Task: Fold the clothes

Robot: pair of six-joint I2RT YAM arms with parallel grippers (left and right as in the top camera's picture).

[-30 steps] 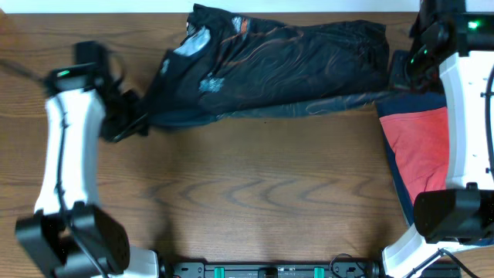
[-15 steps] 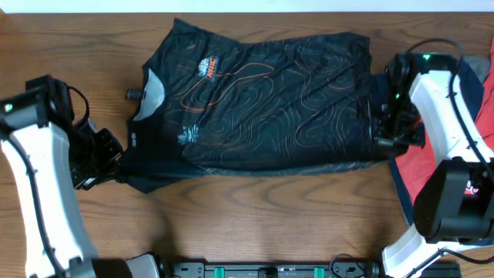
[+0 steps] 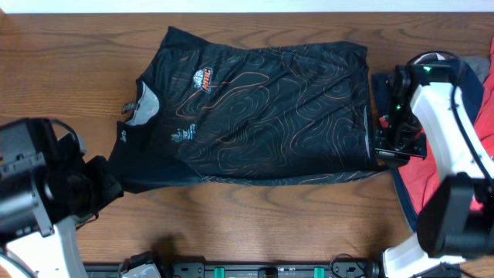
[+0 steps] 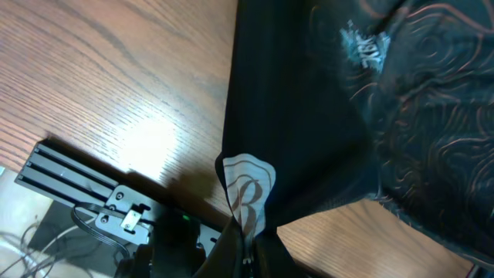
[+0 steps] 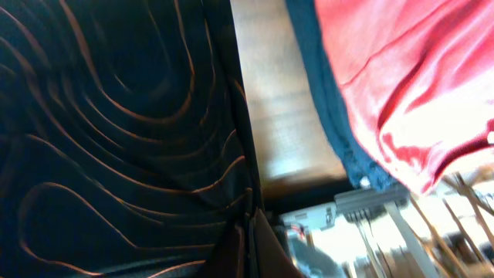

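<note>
The clothes' black jersey (image 3: 255, 108) with orange wavy lines lies spread across the table, its grey collar (image 3: 143, 104) to the left. My left gripper (image 3: 108, 188) is shut on its near-left corner. In the left wrist view the cloth (image 4: 309, 116) rises from the closed left gripper (image 4: 248, 259), with a pale patch (image 4: 248, 185) just above it. My right gripper (image 3: 380, 153) is shut on the near-right corner. The right wrist view shows the right gripper (image 5: 251, 251) pinching the jersey's edge (image 5: 116, 116). A red-and-navy garment (image 3: 417, 181) lies under the right arm.
Bare wooden table (image 3: 270, 224) runs in front of the jersey. A black rail with equipment (image 3: 270, 270) lines the near edge. The red-and-navy garment (image 5: 401, 77) sits close to the right of the jersey, at the table's right side.
Both grippers drew the jersey toward the near edge, and it went from a bunched strip to lying spread flat. The left arm moved nearest to the front.
</note>
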